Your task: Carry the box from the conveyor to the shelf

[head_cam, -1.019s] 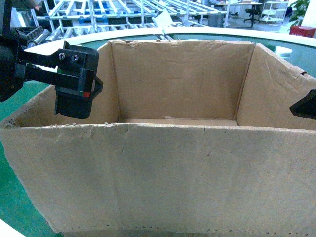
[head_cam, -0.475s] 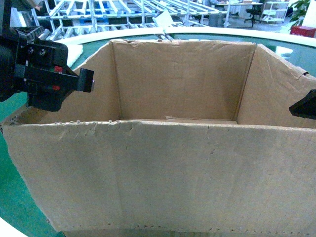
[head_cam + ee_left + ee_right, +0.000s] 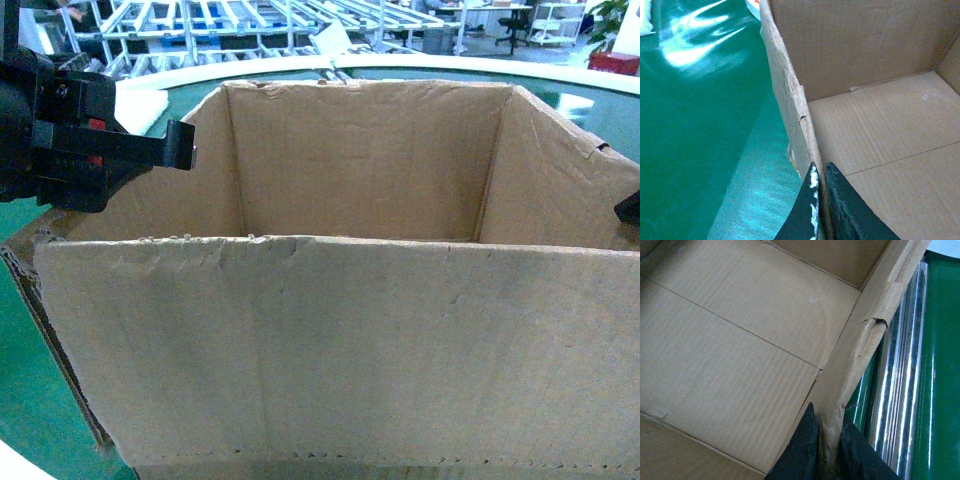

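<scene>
left gripper point(image 3: 821, 200) clamps box point(image 3: 340, 350) wall | right gripper point(image 3: 829, 450) likewise | box not yet raised

The box point(image 3: 350, 340) is plain brown cardboard all over, finely ribbed with corrugation lines on its floor, and a row of small dots runs along the bottom of its front wall. The conveyor point(image 3: 700, 125) under it is a glossy deep green with bright white glare patches, edged by a white rim point(image 3: 290, 68). The left gripper point(image 3: 821, 205) is black with flecks of white along one finger; from the head camera its body shows a small red mark. The right gripper point(image 3: 829, 450) is black too. Racks point(image 3: 230, 25) behind are pale grey-white.
</scene>
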Available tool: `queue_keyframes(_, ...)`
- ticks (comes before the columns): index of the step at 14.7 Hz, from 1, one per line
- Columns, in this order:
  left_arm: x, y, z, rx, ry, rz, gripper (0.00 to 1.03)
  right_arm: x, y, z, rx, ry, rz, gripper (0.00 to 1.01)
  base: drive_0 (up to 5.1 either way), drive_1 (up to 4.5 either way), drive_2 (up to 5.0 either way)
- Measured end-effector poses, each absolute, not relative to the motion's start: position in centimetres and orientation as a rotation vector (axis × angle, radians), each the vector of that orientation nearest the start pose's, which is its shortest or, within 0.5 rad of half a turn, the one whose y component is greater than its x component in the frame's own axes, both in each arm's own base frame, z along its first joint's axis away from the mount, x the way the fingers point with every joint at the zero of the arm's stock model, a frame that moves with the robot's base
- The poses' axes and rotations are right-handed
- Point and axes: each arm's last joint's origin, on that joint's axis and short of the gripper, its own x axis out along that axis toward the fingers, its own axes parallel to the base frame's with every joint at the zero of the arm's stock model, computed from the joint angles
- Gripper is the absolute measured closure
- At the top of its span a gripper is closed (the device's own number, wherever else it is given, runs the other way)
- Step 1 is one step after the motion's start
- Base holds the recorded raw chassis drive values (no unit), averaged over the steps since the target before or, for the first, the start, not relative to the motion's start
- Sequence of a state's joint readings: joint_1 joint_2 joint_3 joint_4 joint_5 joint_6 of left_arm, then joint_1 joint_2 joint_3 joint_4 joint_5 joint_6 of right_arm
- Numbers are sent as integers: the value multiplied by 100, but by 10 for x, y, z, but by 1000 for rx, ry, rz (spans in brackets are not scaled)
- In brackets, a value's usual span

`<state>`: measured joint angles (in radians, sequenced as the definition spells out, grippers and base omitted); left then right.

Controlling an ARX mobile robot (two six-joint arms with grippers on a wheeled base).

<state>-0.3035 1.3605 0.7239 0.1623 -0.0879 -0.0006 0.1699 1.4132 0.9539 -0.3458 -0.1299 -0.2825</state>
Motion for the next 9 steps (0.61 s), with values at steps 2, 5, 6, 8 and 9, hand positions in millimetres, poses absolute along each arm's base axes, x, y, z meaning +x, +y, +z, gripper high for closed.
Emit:
queue_keyframes(2,272,-83,223,97,444,-214,101,288,54,248,-275,763,407,98,0,0,0)
queue_keyframes(5,273,-83,238,107,378,-215,101,291,55,272,-276,707,424,98,0,0,0)
queue_keyframes(6,273,-82,249,106,344,-209,101,292,55,283,-278,675,430,98,0,0,0)
queue_keyframes(8,271,-80,261,101,307,-205,101,292,55,297,-281,634,441,98,0,0,0)
queue_keyframes(9,271,-80,266,99,290,-205,101,292,55,303,-282,617,443,98,0,0,0)
